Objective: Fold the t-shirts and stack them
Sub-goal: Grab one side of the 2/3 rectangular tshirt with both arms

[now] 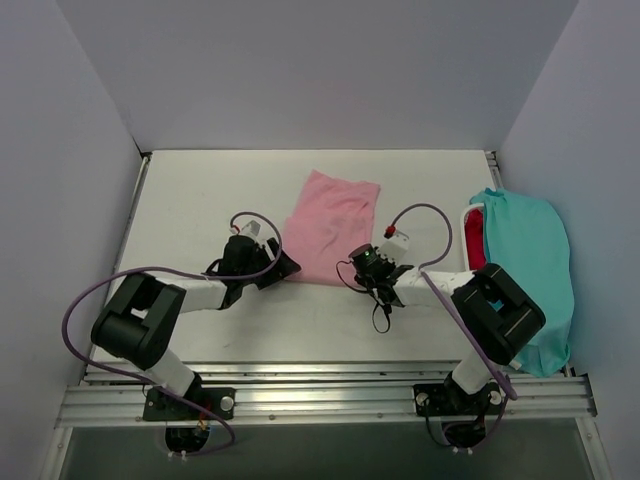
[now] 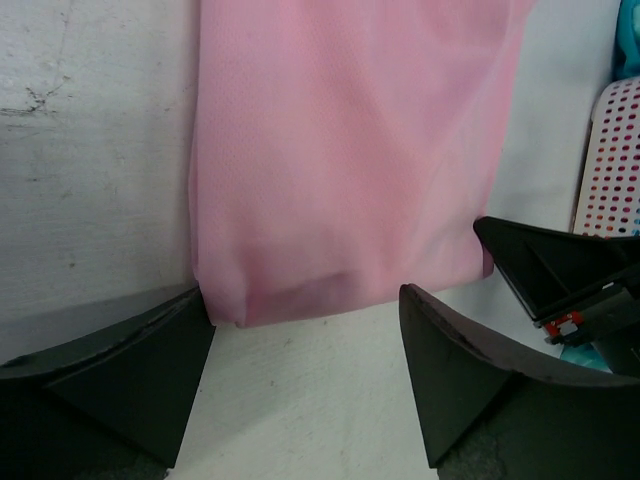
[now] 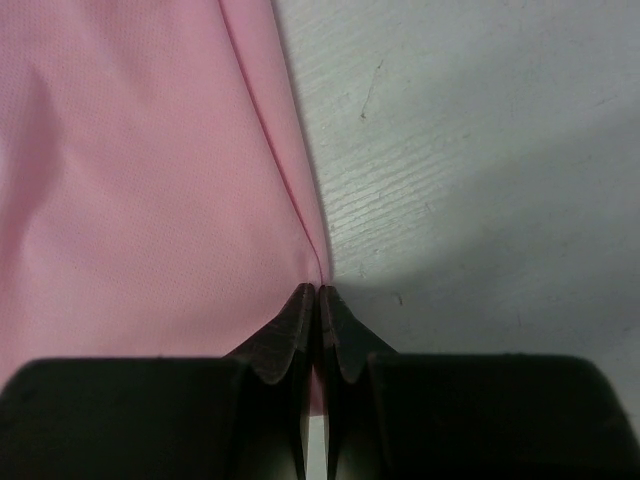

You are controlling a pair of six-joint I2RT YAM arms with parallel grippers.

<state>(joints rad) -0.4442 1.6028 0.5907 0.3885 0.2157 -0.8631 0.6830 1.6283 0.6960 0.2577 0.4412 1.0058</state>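
Observation:
A light pink t-shirt (image 1: pixel 330 225), folded into a narrow strip, lies flat mid-table. My left gripper (image 1: pixel 285 265) is open at its near left corner. In the left wrist view the fingers straddle the shirt's near folded edge (image 2: pixel 340 150) without holding it; the gripper (image 2: pixel 303 300) is low over the table. My right gripper (image 1: pixel 353 268) is shut on the pink shirt's near right edge (image 3: pixel 140 180), the fingertips (image 3: pixel 318 290) pinching the hem. A teal t-shirt (image 1: pixel 535 260) is draped at the right, with a red one (image 1: pixel 474 235) under it.
A white perforated basket (image 1: pixel 470 208) at the right table edge holds the red and teal shirts; its wall shows in the left wrist view (image 2: pixel 610 160). The right gripper's body (image 2: pixel 560 270) is close to my left fingers. White walls enclose the table.

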